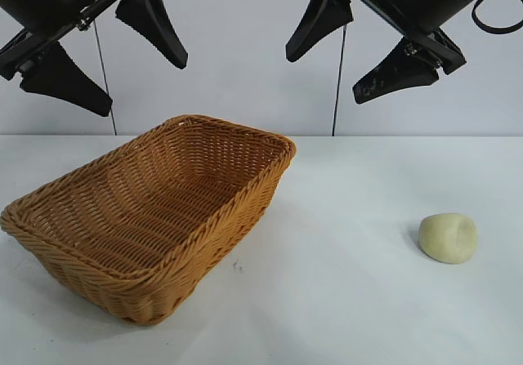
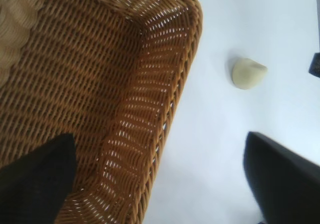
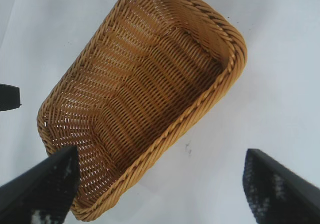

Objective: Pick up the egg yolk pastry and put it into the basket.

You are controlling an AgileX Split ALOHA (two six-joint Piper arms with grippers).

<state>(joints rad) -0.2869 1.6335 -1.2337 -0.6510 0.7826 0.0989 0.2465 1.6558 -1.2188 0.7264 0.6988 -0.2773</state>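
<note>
The egg yolk pastry (image 1: 448, 238), a small pale cream lump, lies on the white table at the right; it also shows in the left wrist view (image 2: 248, 73). The orange-brown wicker basket (image 1: 221, 206) stands at the left, with nothing inside it, and appears in both wrist views (image 2: 165, 108) (image 3: 210, 108). My left gripper (image 1: 143, 79) hangs high above the basket, open, holding nothing. My right gripper (image 1: 323, 79) hangs high at the upper right, well above the table between basket and pastry, open and holding nothing.
Bare white tabletop (image 1: 343, 300) lies between the basket and the pastry and in front of both. A pale wall (image 1: 245, 46) with two thin dark vertical lines stands behind the table.
</note>
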